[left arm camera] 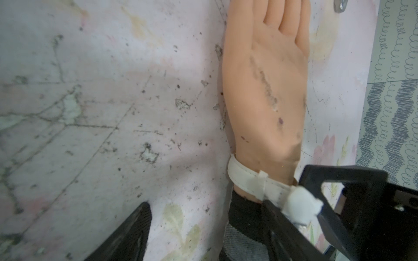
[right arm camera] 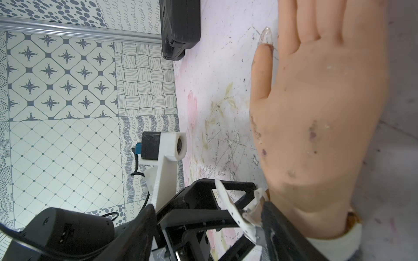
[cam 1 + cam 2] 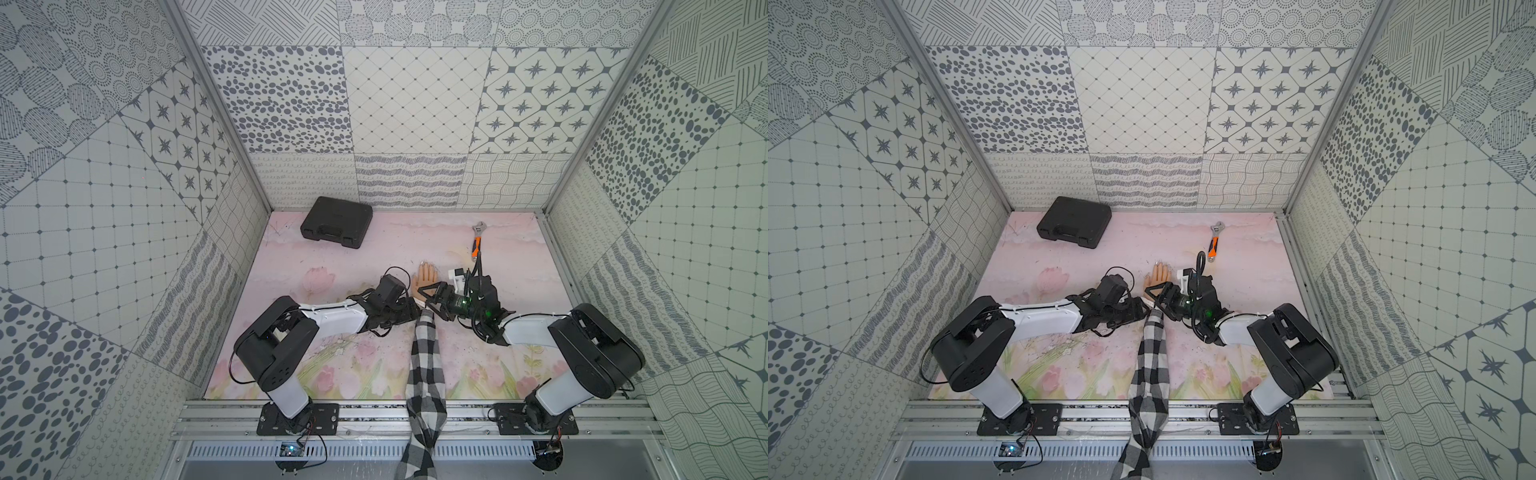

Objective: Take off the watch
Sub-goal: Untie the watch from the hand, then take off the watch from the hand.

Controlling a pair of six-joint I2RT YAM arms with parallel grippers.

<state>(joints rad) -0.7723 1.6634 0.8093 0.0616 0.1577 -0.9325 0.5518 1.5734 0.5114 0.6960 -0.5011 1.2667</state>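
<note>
Around the mannequin wrist [image 1: 271, 166], the watch [image 1: 245, 176] strap lies flat, pale, stitched.

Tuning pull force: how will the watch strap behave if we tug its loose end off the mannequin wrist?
Likely floppy: the watch strap has a free tail that curls away from the wrist. Probably light, as it looks thin and narrow against the mannequin hand. It may snag, since it passes through a keeper loop.
</note>
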